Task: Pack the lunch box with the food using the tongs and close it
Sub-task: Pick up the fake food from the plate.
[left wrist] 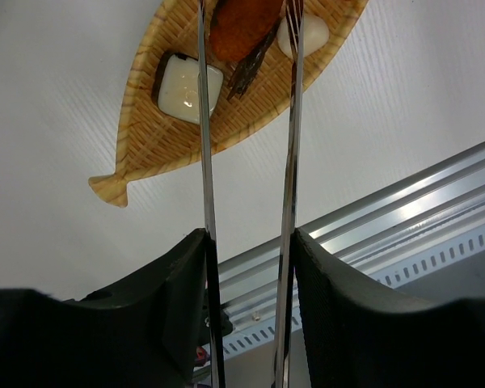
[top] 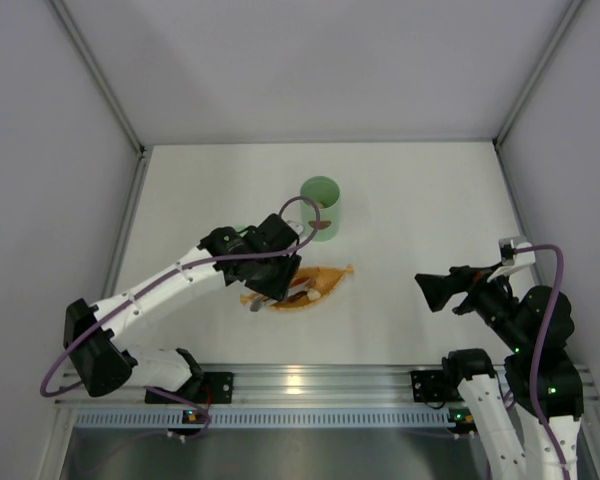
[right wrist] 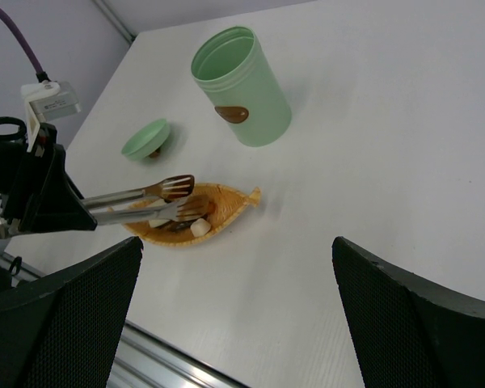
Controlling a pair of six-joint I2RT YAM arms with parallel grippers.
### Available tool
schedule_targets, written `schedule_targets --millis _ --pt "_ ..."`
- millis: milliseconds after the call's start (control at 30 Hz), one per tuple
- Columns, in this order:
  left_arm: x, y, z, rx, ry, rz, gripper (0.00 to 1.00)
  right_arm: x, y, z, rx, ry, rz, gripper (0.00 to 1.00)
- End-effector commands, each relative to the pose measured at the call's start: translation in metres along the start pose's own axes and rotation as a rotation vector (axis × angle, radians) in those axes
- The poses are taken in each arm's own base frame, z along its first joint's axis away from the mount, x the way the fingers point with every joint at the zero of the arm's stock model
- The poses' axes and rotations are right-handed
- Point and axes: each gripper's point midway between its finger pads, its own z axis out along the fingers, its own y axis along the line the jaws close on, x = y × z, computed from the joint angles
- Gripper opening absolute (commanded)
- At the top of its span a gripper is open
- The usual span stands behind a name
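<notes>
My left gripper [left wrist: 249,242] is half open on the tongs [left wrist: 207,162], one silver arm pressed against each finger. The forked tips of the tongs [right wrist: 171,187] hang apart over the food in the orange leaf-shaped tray [left wrist: 149,141]. An orange piece [left wrist: 241,24] lies between the tips, with a white piece [left wrist: 190,87] and a second white one [left wrist: 314,34] to either side. The mint-green lunch box [right wrist: 241,89] stands open and upright beyond the tray, its lid [right wrist: 145,139] lying apart on the table. My right gripper [right wrist: 236,242] is open and holds nothing, off to the right [top: 435,290].
The aluminium rail [top: 310,382] runs along the table's near edge, in front of the tray. White walls enclose the table on the left, back and right. The left arm [top: 170,280] stretches low across the table's left half.
</notes>
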Motion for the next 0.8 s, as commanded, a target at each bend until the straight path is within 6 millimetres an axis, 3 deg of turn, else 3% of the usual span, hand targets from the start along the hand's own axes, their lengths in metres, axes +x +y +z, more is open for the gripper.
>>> schedule_targets --millis 0,433,767 --pt "-0.003 0.004 -0.012 -0.025 -0.001 0.018 0.51 0.000 0.002 -0.004 -0.007 -0.007 -0.019 0.99" --pt "0.003 0.003 -0.010 -0.021 0.045 0.036 0.51 0.001 0.001 -0.003 -0.007 -0.007 -0.019 0.99" --pt "0.004 -0.001 -0.006 -0.003 0.070 0.053 0.44 0.001 0.001 -0.003 -0.007 -0.006 -0.020 1.00"
